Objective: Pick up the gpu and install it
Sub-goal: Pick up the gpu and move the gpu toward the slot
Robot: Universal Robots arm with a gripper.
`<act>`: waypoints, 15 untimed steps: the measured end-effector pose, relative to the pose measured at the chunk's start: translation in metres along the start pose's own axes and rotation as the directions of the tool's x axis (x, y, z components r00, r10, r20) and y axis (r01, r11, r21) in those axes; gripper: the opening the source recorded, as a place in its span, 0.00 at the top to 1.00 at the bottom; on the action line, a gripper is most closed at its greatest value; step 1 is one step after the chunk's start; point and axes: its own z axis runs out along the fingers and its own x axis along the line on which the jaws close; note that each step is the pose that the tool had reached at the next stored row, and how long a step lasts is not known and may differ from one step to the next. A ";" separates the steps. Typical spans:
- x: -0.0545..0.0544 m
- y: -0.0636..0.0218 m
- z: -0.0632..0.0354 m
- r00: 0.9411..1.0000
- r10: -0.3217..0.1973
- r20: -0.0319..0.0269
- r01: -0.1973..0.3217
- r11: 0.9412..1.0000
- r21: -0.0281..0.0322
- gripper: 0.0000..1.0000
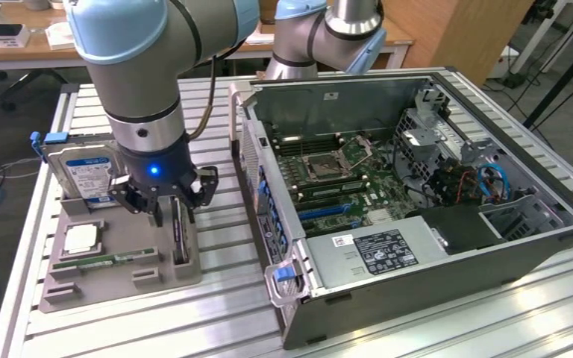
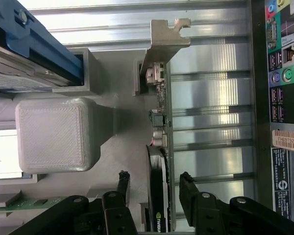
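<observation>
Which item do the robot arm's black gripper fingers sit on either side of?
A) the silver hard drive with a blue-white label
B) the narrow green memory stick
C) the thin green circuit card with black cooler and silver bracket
C: the wrist view shows the open gripper straddling the thin green circuit card, which stands on edge in a grey plastic holder, with a finger on each side.
</observation>
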 end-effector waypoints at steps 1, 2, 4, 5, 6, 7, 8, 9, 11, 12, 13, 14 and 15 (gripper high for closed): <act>0.000 0.0000 0.0000 1.000 0.000 0.000 0.000 1.000 0.000 0.47; 0.000 0.0000 0.0000 1.000 0.000 0.000 0.000 1.000 0.000 0.47; 0.000 0.0000 -0.0002 1.000 0.000 0.000 0.000 1.000 0.000 0.47; 0.000 0.0000 -0.0003 1.000 0.000 0.000 0.000 1.000 0.000 0.47; 0.000 0.0000 -0.0005 1.000 0.000 0.000 0.000 1.000 0.000 0.47; 0.000 0.0000 -0.0009 1.000 0.000 -0.001 0.000 1.000 0.000 0.47; 0.000 0.0000 -0.0013 1.000 0.000 -0.001 0.000 1.000 0.000 0.47; 0.000 0.0000 -0.0019 1.000 0.000 -0.001 0.000 1.000 0.000 0.47; 0.000 0.0001 -0.0021 1.000 0.000 0.000 0.000 1.000 0.000 0.47; 0.000 0.0001 -0.0021 1.000 0.000 0.000 0.000 1.000 0.000 0.47; 0.000 0.0001 -0.0021 1.000 0.000 0.000 0.000 1.000 0.000 0.47; 0.000 0.0001 -0.0022 1.000 0.000 0.000 0.000 1.000 0.000 0.47; 0.000 0.0001 -0.0022 1.000 0.000 0.000 0.000 1.000 0.000 0.47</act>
